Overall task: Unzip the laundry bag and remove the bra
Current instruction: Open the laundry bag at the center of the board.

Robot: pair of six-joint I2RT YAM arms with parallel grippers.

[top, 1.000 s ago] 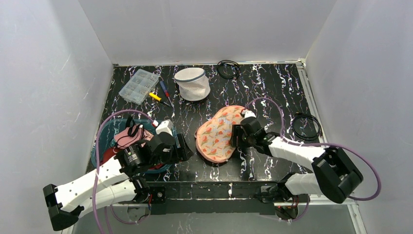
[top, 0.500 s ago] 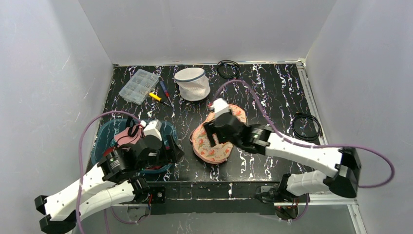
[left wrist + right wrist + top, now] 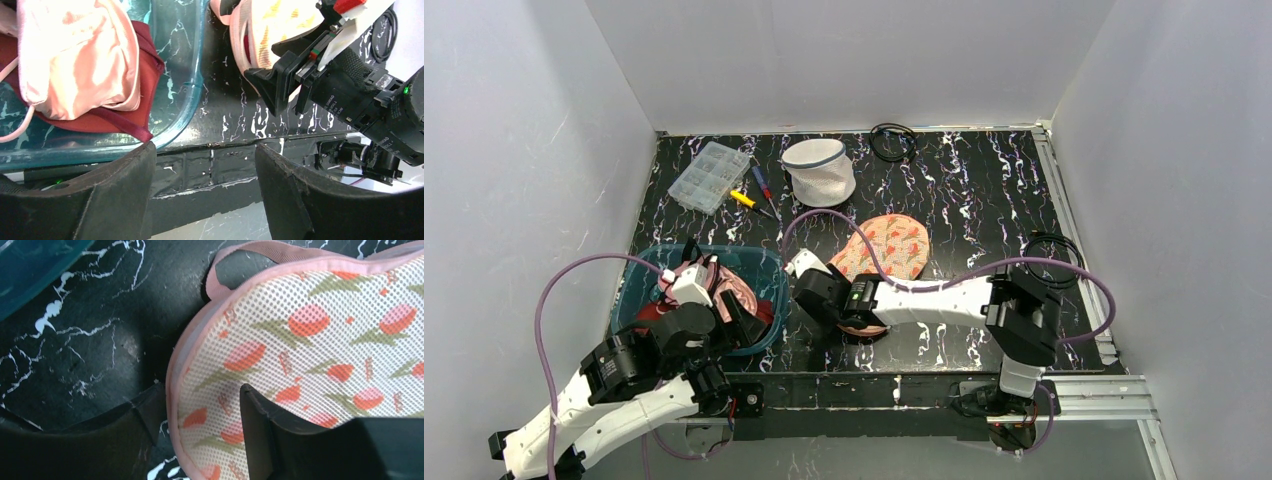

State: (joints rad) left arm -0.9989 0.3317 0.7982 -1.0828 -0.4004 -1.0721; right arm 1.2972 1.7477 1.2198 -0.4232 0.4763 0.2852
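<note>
Mesh tub (image 3: pixel 819 172): at the back of the surface (image 3: pixel 964 190), left of centre, standing on one round end with the blue-grey zip trim ringing the top. White mesh. Well apart from both arms. Too small in the overhead view to tell whether zipped, or what lies inside.

Right pincer (image 3: pixel 829 305): reaching across to the left, low at the near end of the floral mesh laundry bag. Wrist view shows it parted (image 3: pixel 197 392), straddling the bag's (image 3: pixel 310 350) pink trim: one finger outside on the dark surface, the other over the patterned mesh. Not clamped on anything. Cannot tell whether either finger touches the fabric.

Left pincer (image 3: pixel 734 320): hangs over the near right corner of a teal bin (image 3: pixel 769 262). Spread wide in its own view (image 3: pixel 205 150), with nothing between the fingers but the bin's (image 3: pixel 195 85) rim and the surface's front edge.

In the bin: pink garment (image 3: pixel 75 55) lying on top of a maroon garment (image 3: pixel 145 65).

Along the back left: clear parts box (image 3: pixel 709 176), with screwdrivers (image 3: pixel 759 195) just beside it, between box and tub.

Black cable coil (image 3: pixel 892 140) at the back edge, right of the tub. Second coil (image 3: pixel 1052 260) at the right edge.
</note>
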